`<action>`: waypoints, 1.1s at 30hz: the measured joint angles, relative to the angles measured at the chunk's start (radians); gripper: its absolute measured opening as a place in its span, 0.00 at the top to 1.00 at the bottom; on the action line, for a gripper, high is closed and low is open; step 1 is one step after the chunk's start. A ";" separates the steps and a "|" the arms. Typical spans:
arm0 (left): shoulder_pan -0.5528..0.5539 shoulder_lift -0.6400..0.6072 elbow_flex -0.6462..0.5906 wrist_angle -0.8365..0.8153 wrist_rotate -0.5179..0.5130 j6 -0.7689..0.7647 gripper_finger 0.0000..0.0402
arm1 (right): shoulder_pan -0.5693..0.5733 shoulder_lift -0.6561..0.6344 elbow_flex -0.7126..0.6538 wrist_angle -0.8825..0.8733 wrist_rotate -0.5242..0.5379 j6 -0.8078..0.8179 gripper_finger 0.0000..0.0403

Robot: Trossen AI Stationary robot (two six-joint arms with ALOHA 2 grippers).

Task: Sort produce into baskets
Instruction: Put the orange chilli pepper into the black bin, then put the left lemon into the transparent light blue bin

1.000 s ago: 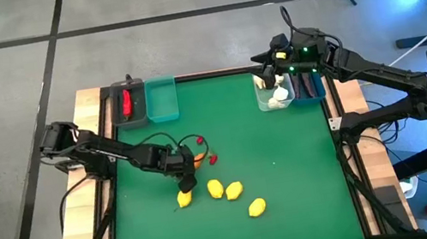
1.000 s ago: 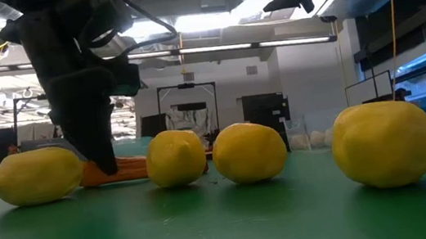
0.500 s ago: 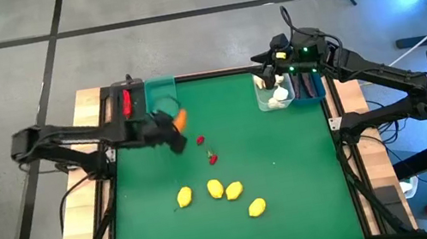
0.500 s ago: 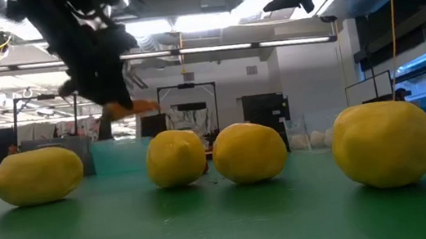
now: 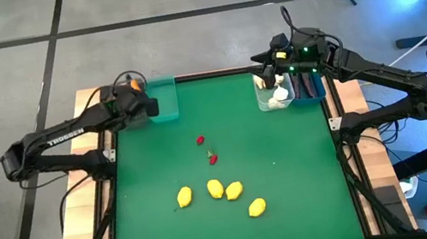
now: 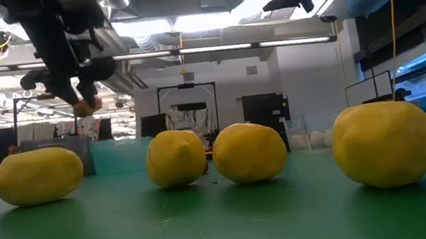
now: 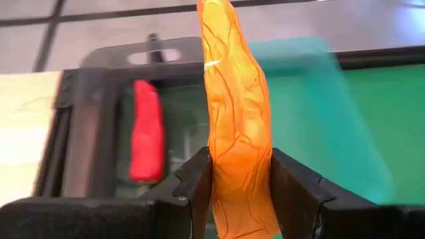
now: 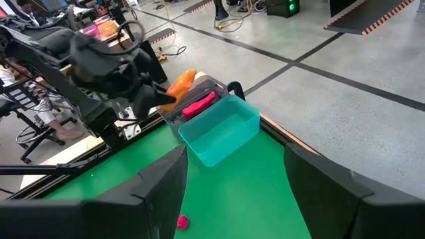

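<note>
The green worktop carries four lemons near its front and small red berries at mid-surface. A dark bin and teal bin sit at one back corner, a clear bin and blue bin at the other.

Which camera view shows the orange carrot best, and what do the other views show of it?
The left wrist view: the carrot fills it, clamped in the left gripper. The high view and low view show only an orange speck; the right wrist view shows it small, above the dark bin.
</note>
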 joint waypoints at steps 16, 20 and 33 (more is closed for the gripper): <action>0.210 0.119 -0.055 0.119 0.097 0.158 0.68 | 0.000 0.000 0.000 0.000 0.000 0.000 0.38; 0.214 0.119 -0.055 0.175 0.108 0.238 0.68 | 0.000 0.000 0.000 -0.001 0.000 -0.004 0.38; 0.227 0.119 -0.055 0.152 0.143 0.270 0.35 | 0.000 0.000 0.000 -0.008 0.000 -0.006 0.38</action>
